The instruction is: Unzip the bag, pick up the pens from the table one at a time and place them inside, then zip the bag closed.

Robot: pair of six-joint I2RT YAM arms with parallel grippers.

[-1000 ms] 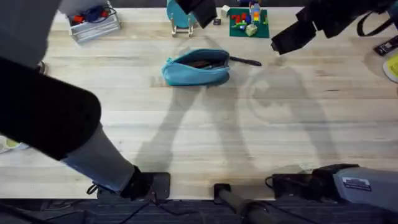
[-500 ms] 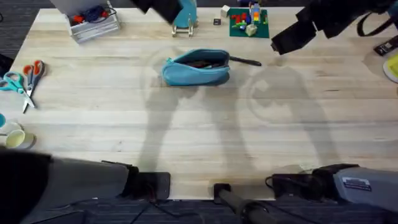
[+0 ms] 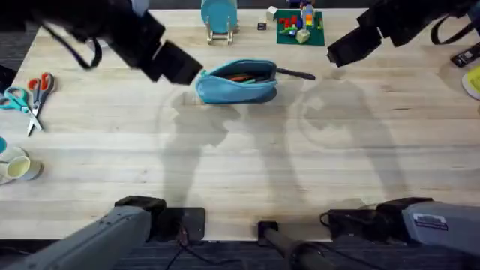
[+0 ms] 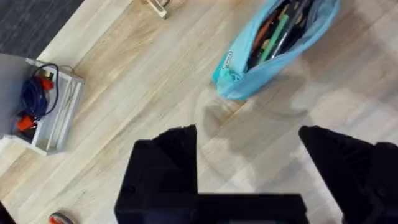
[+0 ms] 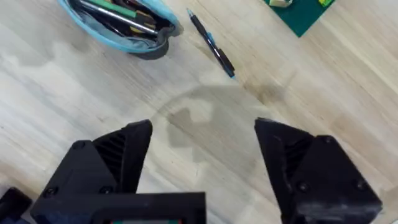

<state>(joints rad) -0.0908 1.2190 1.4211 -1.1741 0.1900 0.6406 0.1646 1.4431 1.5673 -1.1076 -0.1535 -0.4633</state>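
The bag [image 3: 237, 81] lies unzipped on the table [image 3: 247, 165], pens and other items showing inside. A black pen [image 5: 212, 45] rests on the wood just beside its end. The left gripper [image 4: 249, 165] hovers near the bag's other end, fingers spread. The right gripper [image 5: 202, 155] hangs beyond the pen, fingers spread wide.

Bright, even overhead light — soft grey arm shadows fall across the table [image 3: 247, 165], with the left arm motion-blurred.

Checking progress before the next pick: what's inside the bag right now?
The open bag holds several pens, silver, green and orange among them; its lower contents are hidden. One black pen lies outside on the table.
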